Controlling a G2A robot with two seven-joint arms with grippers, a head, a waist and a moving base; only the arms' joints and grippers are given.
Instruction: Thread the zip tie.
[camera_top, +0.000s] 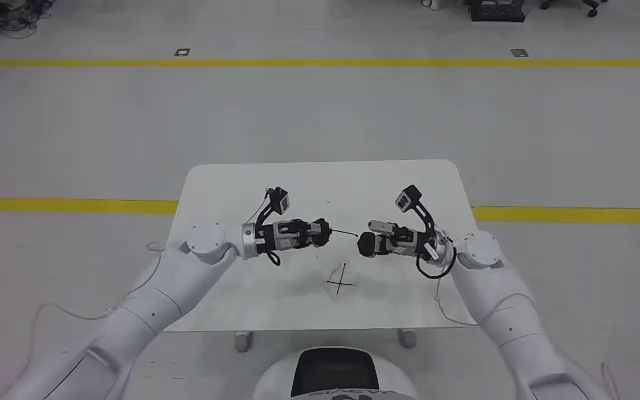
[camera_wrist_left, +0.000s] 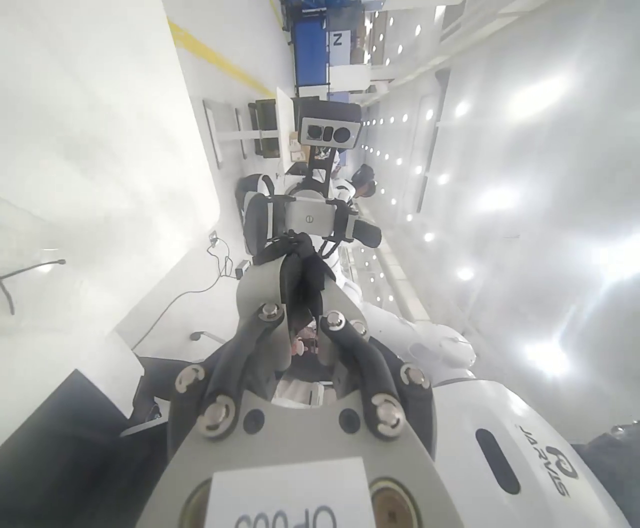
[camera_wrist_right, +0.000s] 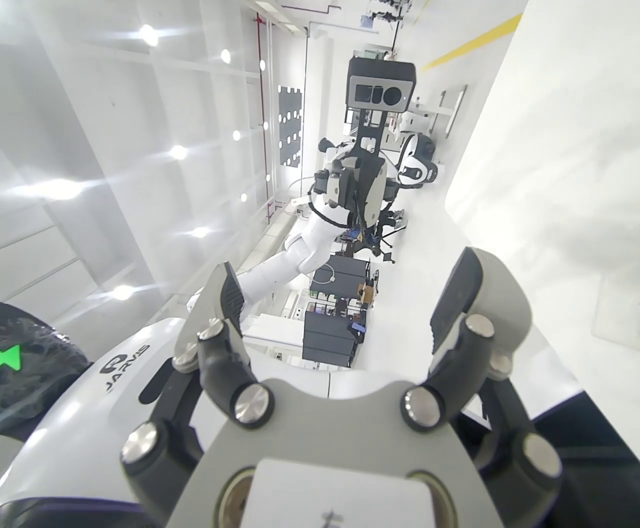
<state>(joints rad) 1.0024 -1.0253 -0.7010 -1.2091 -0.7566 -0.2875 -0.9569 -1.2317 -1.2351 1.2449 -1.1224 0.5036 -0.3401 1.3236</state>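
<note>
Left gripper (camera_wrist_left: 300, 270) pinches zip tie (camera_top: 344, 234) — seemingly.

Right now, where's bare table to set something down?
The far strip of the table, between its far edge and both arms, is bare. The near strip is bare too, apart from the cross mark. Crowded: the middle, where the left gripper holds the zip tie toward the open right gripper.
</note>
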